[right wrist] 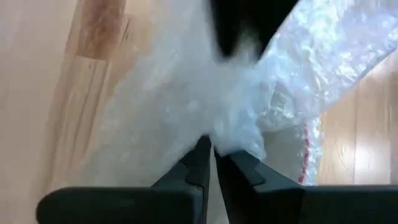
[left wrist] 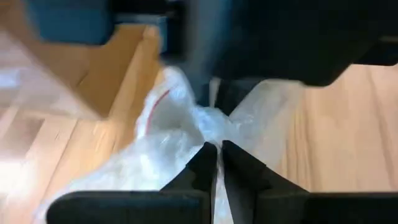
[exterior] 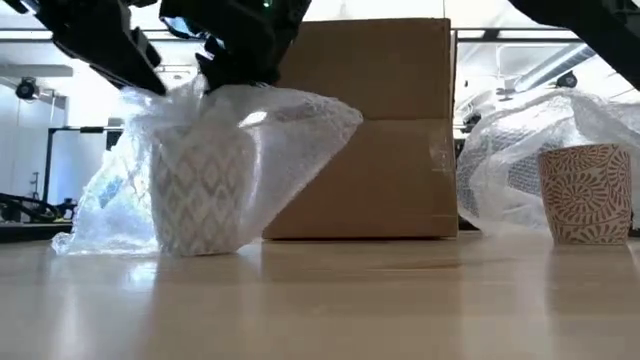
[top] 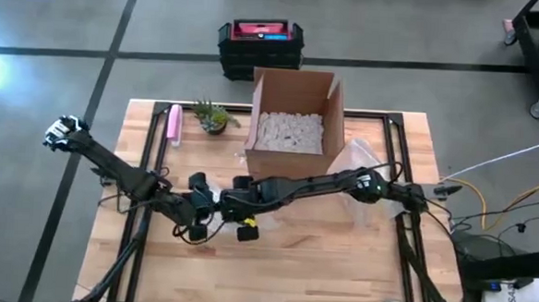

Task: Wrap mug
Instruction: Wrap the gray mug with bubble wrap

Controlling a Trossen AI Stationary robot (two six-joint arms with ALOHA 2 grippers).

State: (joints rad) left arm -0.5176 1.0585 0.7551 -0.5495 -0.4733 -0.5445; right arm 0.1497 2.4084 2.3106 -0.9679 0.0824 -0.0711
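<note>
The left hand (left wrist: pixel 216 155) is pinching the bubble wrap (exterior: pixel 290 115) with fingers pressed together, and the right hand (right wrist: pixel 211 155) is pinching it too, just above the patterned mug (exterior: pixel 200 195). The mug is standing on the table (exterior: pixel 350 300), before the cardboard box (exterior: pixel 370 130).

The wrapped mug (exterior: pixel 200 195) is white with a grey zigzag diamond pattern under clear bubble wrap (exterior: pixel 270 120). A second cup (exterior: pixel 585 193) is cream with brown leafy swirls. The box (exterior: pixel 375 130) is plain brown, the worktop (exterior: pixel 320 300) pale wood.
</note>
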